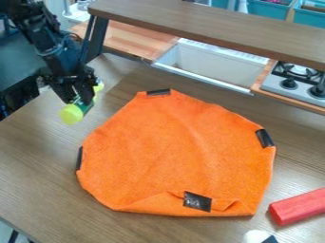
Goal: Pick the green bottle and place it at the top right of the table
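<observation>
Green bottle (72, 114) clamped in gripper (81, 98), tilted, towards surface (38, 159)'s upper left; low carry right could snag orange cloth (177, 152).

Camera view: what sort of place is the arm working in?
Probably a lab or workroom set up with a toy kitchen: there is a small stove and a white sink behind the table, and an orange cloth is held down with black tape.
</observation>
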Controlling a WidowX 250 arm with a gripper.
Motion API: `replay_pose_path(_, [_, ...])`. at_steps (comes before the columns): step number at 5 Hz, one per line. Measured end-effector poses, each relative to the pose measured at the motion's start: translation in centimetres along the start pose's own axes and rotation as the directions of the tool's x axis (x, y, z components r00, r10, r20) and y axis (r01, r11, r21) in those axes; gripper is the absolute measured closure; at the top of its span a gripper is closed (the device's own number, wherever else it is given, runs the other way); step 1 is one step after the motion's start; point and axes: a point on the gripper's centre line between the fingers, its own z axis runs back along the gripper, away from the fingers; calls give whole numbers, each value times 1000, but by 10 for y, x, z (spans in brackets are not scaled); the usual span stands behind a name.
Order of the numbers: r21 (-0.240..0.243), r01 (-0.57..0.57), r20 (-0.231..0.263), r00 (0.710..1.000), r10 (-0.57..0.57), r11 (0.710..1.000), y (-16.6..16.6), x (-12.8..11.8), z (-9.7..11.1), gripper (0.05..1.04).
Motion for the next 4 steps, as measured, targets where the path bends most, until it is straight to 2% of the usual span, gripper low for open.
replay_pose_path(2, [12, 18, 11, 1000, -18, 1000, 9, 11, -20, 551])
replay_pose_path(3, [25, 14, 22, 1000, -14, 1000, 13, 18, -23, 551])
replay_pose_path(4, [46, -5, 0, 1000, 5, 999, 22, 20, -36, 551])
